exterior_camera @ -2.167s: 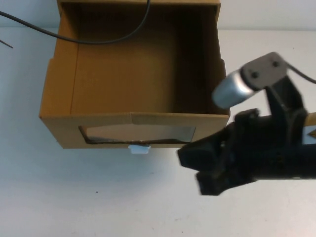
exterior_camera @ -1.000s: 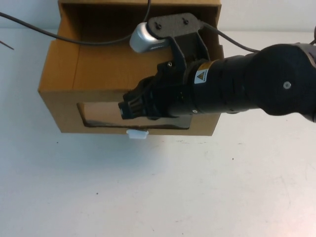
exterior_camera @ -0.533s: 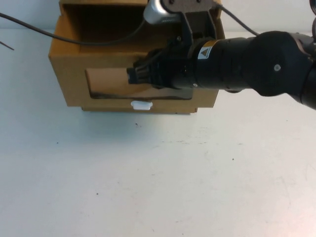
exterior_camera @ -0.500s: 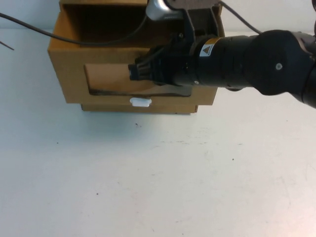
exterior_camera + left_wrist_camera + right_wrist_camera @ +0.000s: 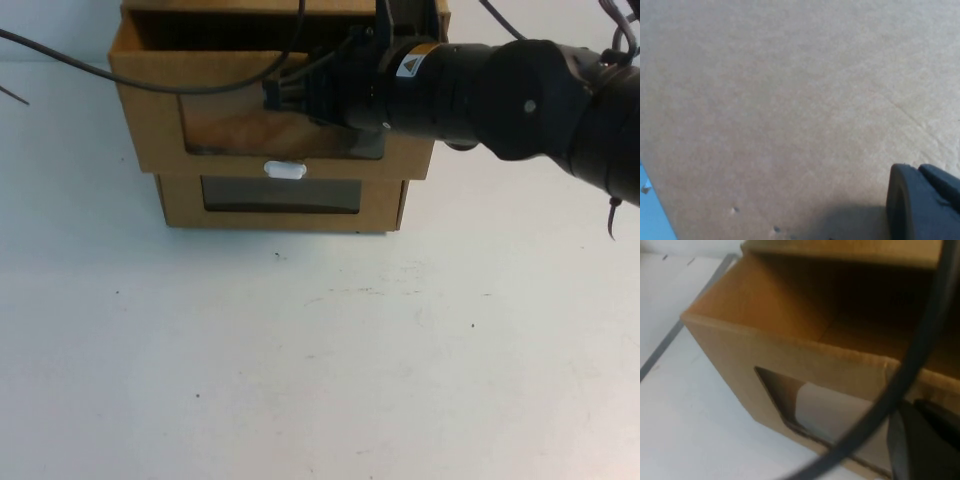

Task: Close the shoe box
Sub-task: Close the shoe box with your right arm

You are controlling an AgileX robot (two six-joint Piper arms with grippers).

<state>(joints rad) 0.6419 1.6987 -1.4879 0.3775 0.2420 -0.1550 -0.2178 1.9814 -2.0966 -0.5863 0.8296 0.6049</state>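
My right gripper (image 5: 272, 95) presses the front of the shoe box (image 5: 150, 120) at the table's far edge, fingers' state untellable, left gripper (image 5: 922, 202) close against cardboard; the drawer looks nearly home, needing a final straight push

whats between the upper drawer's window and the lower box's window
In the high view, the small white pull tab sits between them, on the shoe box front's bottom edge, above the lower box.
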